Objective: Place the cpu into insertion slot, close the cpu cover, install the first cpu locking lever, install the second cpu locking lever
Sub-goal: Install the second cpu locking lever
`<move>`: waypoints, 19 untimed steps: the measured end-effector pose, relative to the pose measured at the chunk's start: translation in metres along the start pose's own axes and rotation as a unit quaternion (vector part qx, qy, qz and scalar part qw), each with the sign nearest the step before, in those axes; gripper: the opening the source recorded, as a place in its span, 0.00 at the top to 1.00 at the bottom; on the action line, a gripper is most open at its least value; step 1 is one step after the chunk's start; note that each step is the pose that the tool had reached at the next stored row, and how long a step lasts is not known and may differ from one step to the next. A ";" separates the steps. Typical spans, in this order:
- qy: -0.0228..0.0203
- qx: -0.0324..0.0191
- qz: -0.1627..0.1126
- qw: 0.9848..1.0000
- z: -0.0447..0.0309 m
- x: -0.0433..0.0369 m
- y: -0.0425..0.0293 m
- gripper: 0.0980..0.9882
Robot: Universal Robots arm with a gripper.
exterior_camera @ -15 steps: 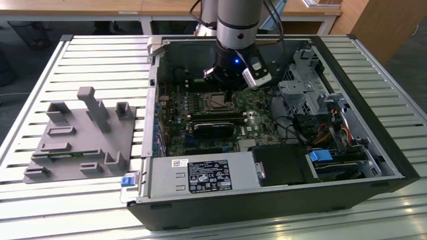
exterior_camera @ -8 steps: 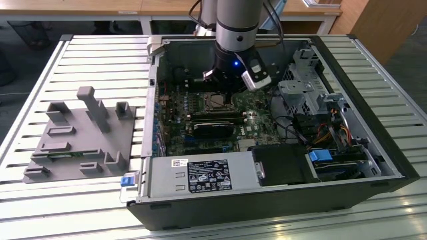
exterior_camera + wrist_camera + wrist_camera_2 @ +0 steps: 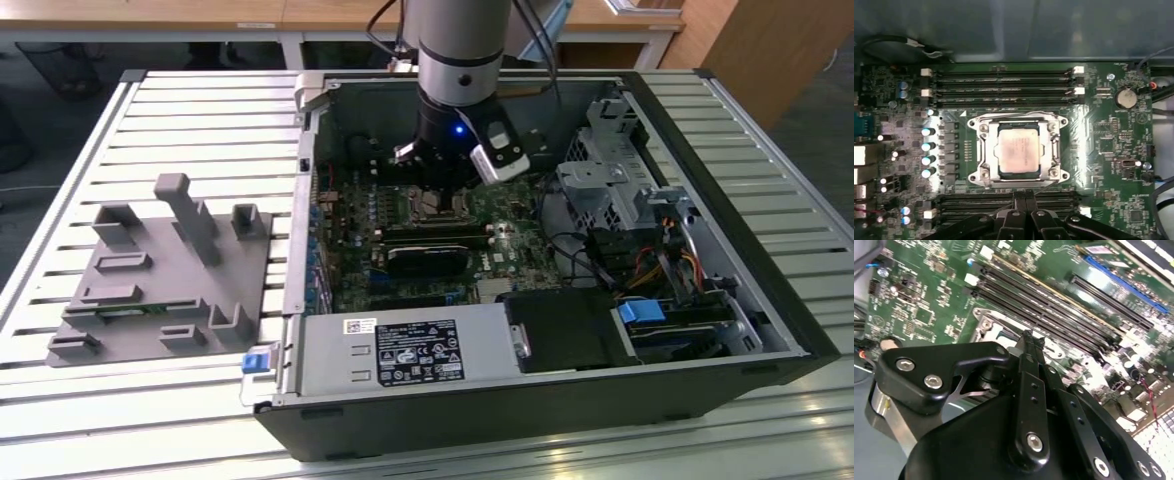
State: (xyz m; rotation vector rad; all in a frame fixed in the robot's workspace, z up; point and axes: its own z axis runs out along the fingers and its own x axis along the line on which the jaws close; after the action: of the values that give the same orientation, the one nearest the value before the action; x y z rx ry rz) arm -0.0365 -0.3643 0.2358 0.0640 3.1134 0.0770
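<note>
— Inside the silver-rimmed square black insertion slot [image 3: 1019, 155] on the green circuit board [image 3: 1104, 145], what is seen?
— The flat silver-tan square cpu [image 3: 1019, 154], framed by the thin silver metal cpu cover [image 3: 985, 150]. The black tool [image 3: 1025, 197] is held just beside it, fingers pressed together.

We can read no text in any of the views. In the exterior view, a black label [image 3: 418, 352] with white print and symbols sits on the grey power supply box [image 3: 334, 360], and a small white sticker [image 3: 358, 325] sits just beside it at the exterior view's left. The print on both is too small for us to make out. In the first wrist view, the green circuit board [image 3: 1104, 145] carries fine white lettering that we cannot decipher, and a small white triangle mark [image 3: 963, 113] stands near one corner of the socket. The top of the cpu [image 3: 1019, 152] shows only faint, unreadable marks.
</note>
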 end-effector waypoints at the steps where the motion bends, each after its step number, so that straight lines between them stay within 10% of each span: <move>1: 0.000 0.000 0.000 1.000 0.0000 0.0020 -0.0002 0.97; 19: 0.000 -0.004 0.001 1.000 0.0060 0.0184 -0.0078 0.97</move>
State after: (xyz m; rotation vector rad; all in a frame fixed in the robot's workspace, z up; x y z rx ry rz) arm -0.0551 -0.3710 0.2289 0.0665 3.1132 0.0880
